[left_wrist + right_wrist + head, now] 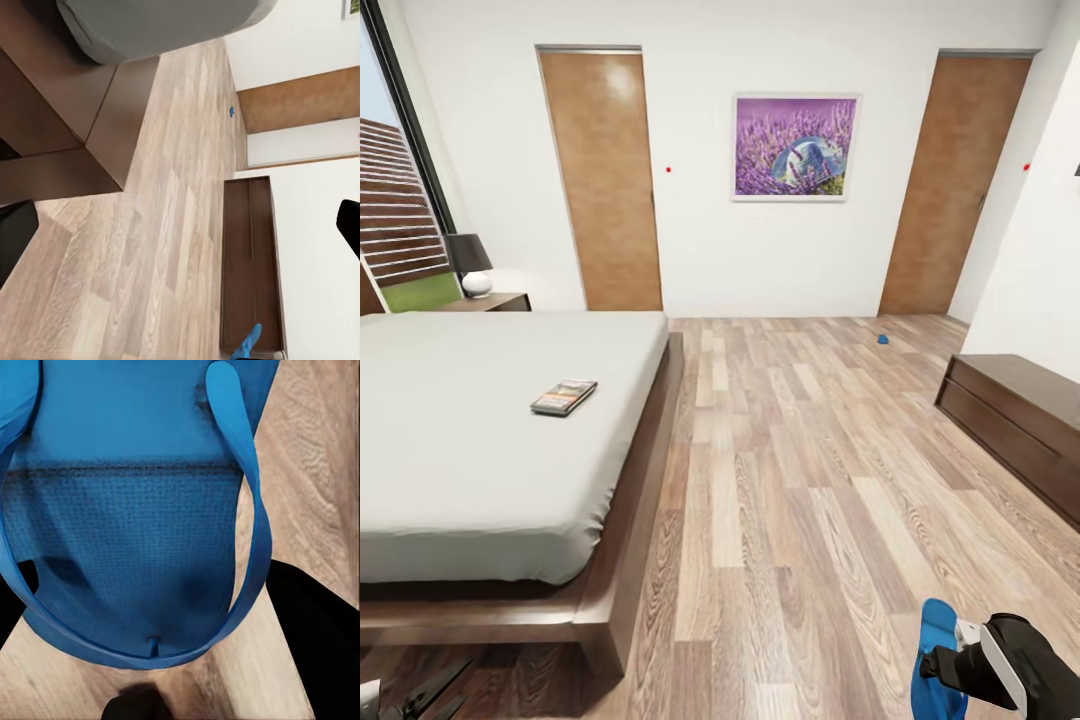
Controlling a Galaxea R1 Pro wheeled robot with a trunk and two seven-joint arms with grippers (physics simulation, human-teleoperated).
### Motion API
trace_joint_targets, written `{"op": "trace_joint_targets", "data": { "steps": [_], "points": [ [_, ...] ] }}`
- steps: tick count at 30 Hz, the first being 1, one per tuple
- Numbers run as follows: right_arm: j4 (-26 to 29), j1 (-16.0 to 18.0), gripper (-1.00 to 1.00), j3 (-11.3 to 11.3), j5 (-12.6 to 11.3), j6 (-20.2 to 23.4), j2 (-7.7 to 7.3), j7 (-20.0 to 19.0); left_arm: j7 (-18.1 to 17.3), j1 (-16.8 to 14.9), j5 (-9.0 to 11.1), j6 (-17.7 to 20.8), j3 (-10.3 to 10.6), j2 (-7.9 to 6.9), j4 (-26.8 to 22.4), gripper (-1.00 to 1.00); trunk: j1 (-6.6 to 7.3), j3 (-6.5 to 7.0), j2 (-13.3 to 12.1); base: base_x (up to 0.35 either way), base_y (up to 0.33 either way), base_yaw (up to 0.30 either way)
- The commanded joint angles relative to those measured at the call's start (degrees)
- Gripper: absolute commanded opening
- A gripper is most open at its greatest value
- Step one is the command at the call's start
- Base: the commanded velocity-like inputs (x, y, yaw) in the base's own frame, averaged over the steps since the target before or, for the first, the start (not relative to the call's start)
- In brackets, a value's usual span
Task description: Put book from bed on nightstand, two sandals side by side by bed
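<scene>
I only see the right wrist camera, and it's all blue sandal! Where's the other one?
Observer: The other sandal lies far off on the floor, near the right door.
Operator: Where's the book?
Observer: The book lies flat on the bed, toward the side facing the open floor.
Operator: Is there a nightstand?
Observer: Yes, a nightstand stands by the bed's far end, with a lamp on it.
</scene>
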State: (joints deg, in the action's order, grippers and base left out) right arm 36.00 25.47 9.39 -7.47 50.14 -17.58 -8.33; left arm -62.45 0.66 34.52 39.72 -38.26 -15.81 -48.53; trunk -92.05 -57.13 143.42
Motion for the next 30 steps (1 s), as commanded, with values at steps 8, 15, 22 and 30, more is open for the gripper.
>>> {"op": "trace_joint_targets", "data": {
  "steps": [8,15,22,30],
  "points": [
    [0.04,0.02,-1.0,0.21,-0.23,0.19,0.01,0.01,0.05,0.02,0.37,0.44,0.02,0.0,-0.08,1.0,-0.01,-0.05,0.02,0.168,-0.217,0.0],
    [0.0,0.02,-1.0,0.29,-0.26,0.14,0.01,0.02,0.05,0.04,0.32,0.44,0.02,-0.01,-0.08,1.0,-0.01,-0.05,0.02,0.175,-0.222,0.0],
    [0.01,0.02,-1.0,0.28,-0.26,0.1,0.08,0.06,0.05,0.02,0.36,0.44,0.02,-0.01,-0.08,1.0,-0.01,-0.05,0.02,0.178,-0.229,0.0],
    [-0.01,0.02,-1.0,0.33,-0.26,0.05,0.09,0.07,0.05,0.03,0.35,0.44,0.02,0.04,-0.08,1.0,-0.01,-0.05,0.02,0.178,-0.233,0.0]
  ]
}}
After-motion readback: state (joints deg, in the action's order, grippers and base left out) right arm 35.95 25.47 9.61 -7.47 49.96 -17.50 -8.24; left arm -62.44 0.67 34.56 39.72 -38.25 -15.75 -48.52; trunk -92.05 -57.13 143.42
